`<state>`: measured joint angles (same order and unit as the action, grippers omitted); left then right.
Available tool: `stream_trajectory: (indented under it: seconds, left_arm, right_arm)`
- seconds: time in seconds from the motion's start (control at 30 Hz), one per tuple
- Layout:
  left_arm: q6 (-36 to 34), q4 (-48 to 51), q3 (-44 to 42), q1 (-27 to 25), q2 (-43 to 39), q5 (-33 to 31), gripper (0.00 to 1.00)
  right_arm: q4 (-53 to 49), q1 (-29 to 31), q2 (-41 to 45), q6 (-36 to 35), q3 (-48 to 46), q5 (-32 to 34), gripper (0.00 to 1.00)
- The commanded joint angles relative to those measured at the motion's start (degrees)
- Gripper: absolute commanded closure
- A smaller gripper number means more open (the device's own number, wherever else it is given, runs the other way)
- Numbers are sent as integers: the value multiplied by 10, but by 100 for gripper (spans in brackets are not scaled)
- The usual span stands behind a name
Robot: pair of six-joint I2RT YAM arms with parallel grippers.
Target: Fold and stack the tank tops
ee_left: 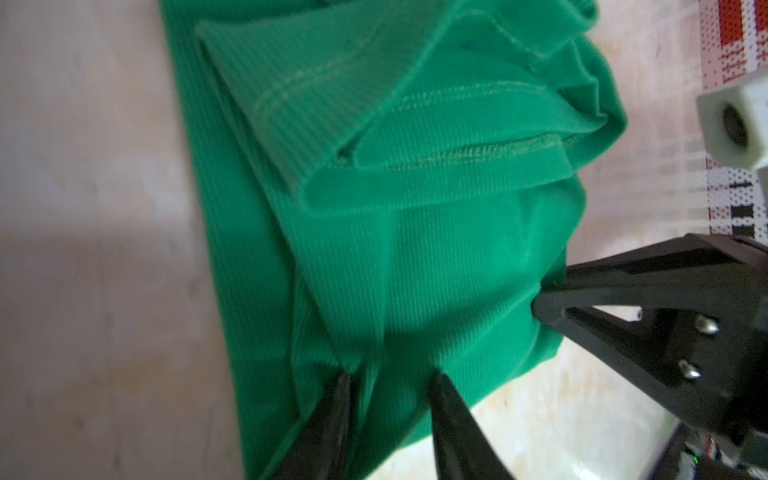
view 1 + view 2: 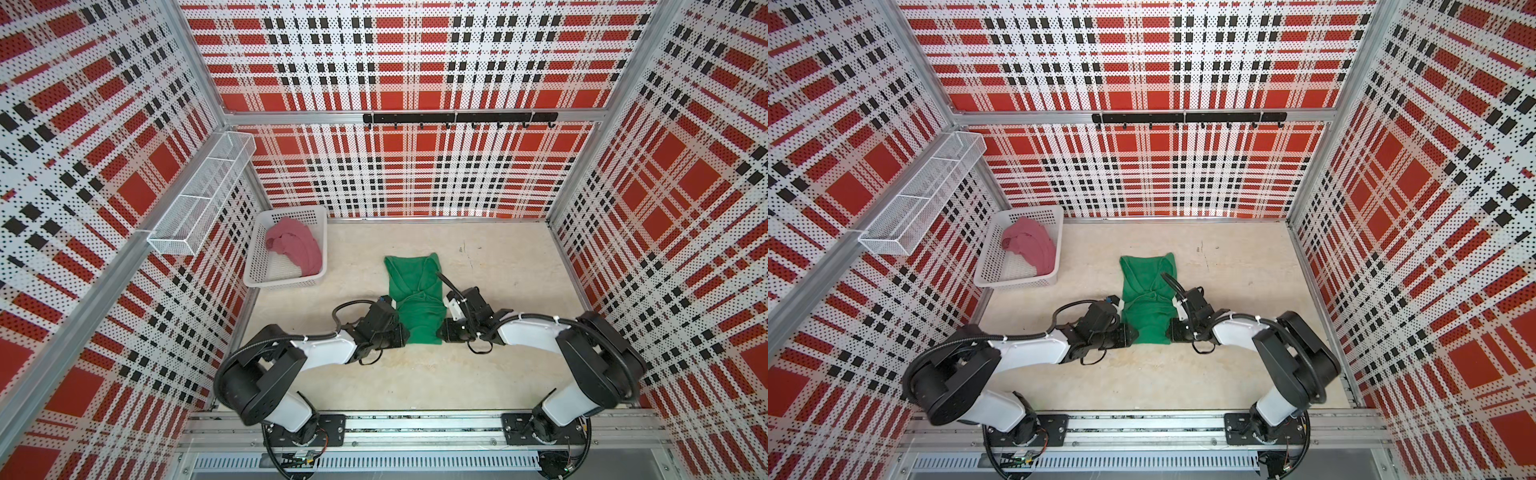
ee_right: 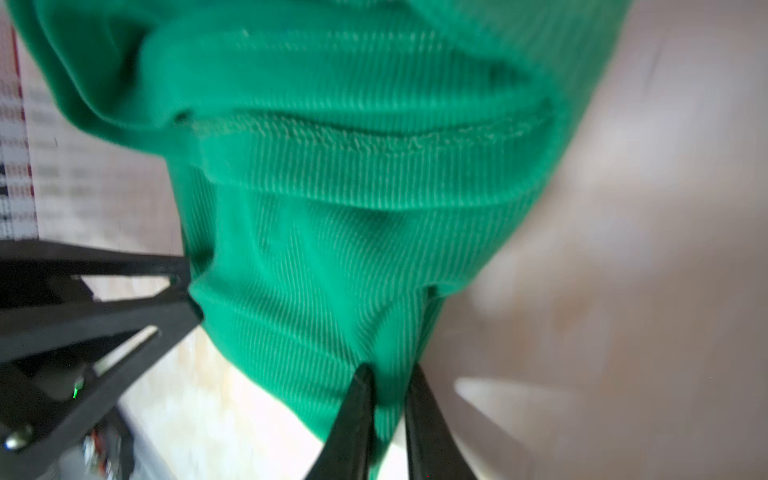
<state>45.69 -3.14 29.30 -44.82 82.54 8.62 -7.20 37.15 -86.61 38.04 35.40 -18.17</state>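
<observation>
The green tank top [image 2: 415,286] [image 2: 1148,286] lies lengthwise mid-table, its sides folded inward. My left gripper [image 2: 401,334] [image 2: 1129,334] sits at the left corner of its near hem and my right gripper [image 2: 442,332] [image 2: 1173,332] at the right corner. In the left wrist view the left gripper [image 1: 390,374] has a loose fold of the ribbed green tank top [image 1: 415,249] between its part-open jaws. In the right wrist view the right gripper [image 3: 390,370] is opening, with the green tank top [image 3: 332,208] loose between its fingers. The pink tank top [image 2: 297,245] [image 2: 1032,245] lies crumpled in the basket.
The white perforated basket [image 2: 282,282] [image 2: 1017,282] stands at the back left of the table. A white wire shelf [image 2: 199,195] hangs on the left wall and a black hook rail [image 2: 457,118] on the back wall. Plaid walls enclose three sides.
</observation>
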Motion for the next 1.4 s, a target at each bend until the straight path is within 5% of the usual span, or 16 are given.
stream_trajectory:
  seconds: [0.0, 0.17, 0.37, 0.67, 1.0, 1.27, 1.37]
  left_arm:
    - [88, 145, -52, -43, -63, 16, 63]
    - [55, 210, 2, -3, -153, -18, 62]
    - [-30, 239, 71, 47, -102, -18, 65]
    - [-70, 183, 114, 55, 6, 0, 66]
    - [-124, 144, 256, 100, 96, -13, 62]
    - [-142, 139, 260, 157, 75, -28, 59]
    - [-152, 131, 220, 156, 45, -15, 59]
  right_arm:
    - [-98, 28, 84, 58, -56, 6, 77]
    - [-182, -9, 195, 3, -34, 30, 58]
    - [-243, -51, 174, -60, 26, 40, 65]
    - [-172, -45, 89, -59, 35, 13, 72]
    - [-157, -62, -42, -114, 185, 55, 74]
    - [-170, -107, -35, -143, 236, 81, 70]
    - [-183, -107, -9, -166, 217, 35, 70]
